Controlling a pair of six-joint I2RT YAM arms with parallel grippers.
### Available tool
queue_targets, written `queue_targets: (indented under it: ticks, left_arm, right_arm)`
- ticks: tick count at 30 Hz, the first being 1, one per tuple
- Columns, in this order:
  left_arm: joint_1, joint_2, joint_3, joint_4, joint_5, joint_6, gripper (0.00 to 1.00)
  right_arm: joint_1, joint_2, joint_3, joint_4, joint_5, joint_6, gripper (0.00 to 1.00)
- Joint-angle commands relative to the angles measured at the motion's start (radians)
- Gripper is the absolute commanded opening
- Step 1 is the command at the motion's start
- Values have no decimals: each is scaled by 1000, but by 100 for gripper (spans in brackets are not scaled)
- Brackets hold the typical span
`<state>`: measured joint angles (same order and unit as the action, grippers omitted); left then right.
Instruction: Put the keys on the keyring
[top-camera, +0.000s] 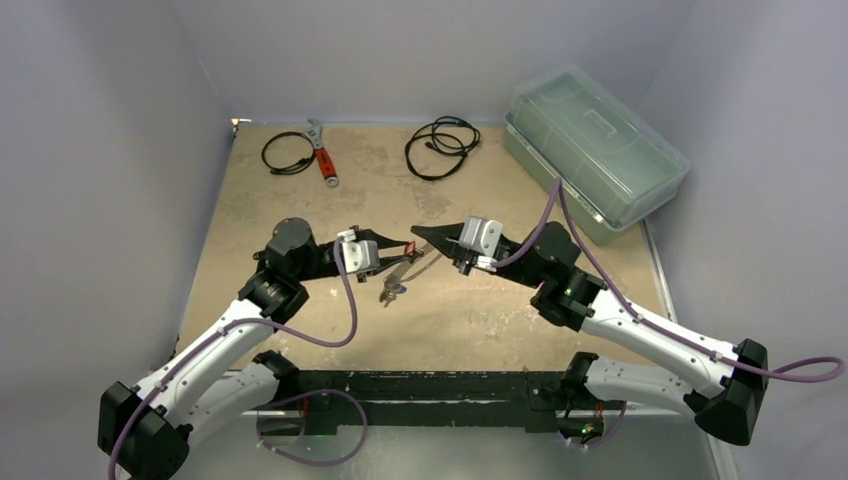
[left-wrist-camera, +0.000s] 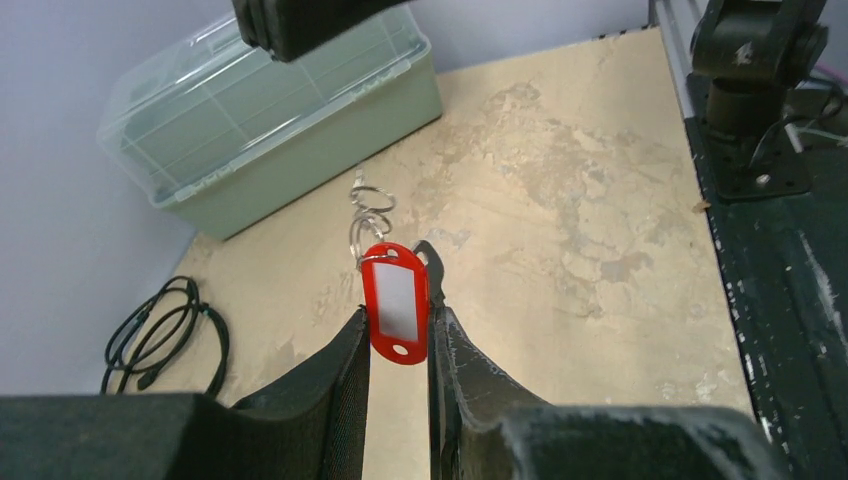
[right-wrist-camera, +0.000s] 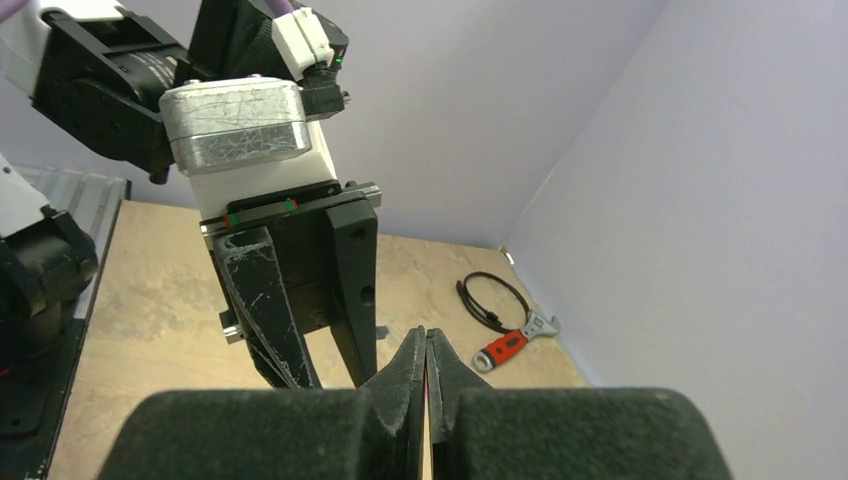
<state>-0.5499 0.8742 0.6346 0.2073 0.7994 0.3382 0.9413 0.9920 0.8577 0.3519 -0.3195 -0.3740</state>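
The left gripper (left-wrist-camera: 400, 318) is pinching the red key (left-wrist-camera: 397, 300) tag by its long narrow edges, one dark finger against each edge. The tag's long axis runs in line with the fingers. Its free end, with a small hole, points back toward the wrist, and its other end points away from the wrist toward the far box. At that far end it joins the keyring (left-wrist-camera: 368, 212), whose thin grey metal loops lie just beyond the fingertips, off the table. In the top view the keys (top-camera: 390, 291) hang as a small bunch just below this gripper, above the middle of the table (top-camera: 470, 310). A thin grey strand runs from them up toward the other arm, and where it ends cannot be told. The right gripper (right-wrist-camera: 425, 345) faces the left one from the opposite side, tips near each other. Its fingers are pressed together, and nothing can be made out between them. Further out, at the far right corner, stands the storage box (top-camera: 595, 150), with a pale green base and a clear lid that is closed. Its contents cannot be told through the lid. Along the far edge lie a red-handled wrench (top-camera: 323, 155) and two black coiled cables (top-camera: 442, 148), one on each side of the wrench, all well apart from the grippers.
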Motion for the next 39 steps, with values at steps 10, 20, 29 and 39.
queue_targets:
  ticks: [10, 20, 29, 39]
  left_arm:
    - [7, 45, 110, -173, -170, 104, 0]
    - [7, 139, 201, -318, -442, 114, 0]
    - [7, 257, 258, -321, -563, 42, 0]
    - [7, 483, 383, -142, -534, -50, 0]
  right_arm:
    - [-4, 5, -16, -29, 209, 22, 30]
    - [-4, 35, -26, -26, 300, 41, 45]
    - [-4, 66, -23, -13, 399, 117, 52]
    - [-6, 54, -46, 4, 570, 142, 59]
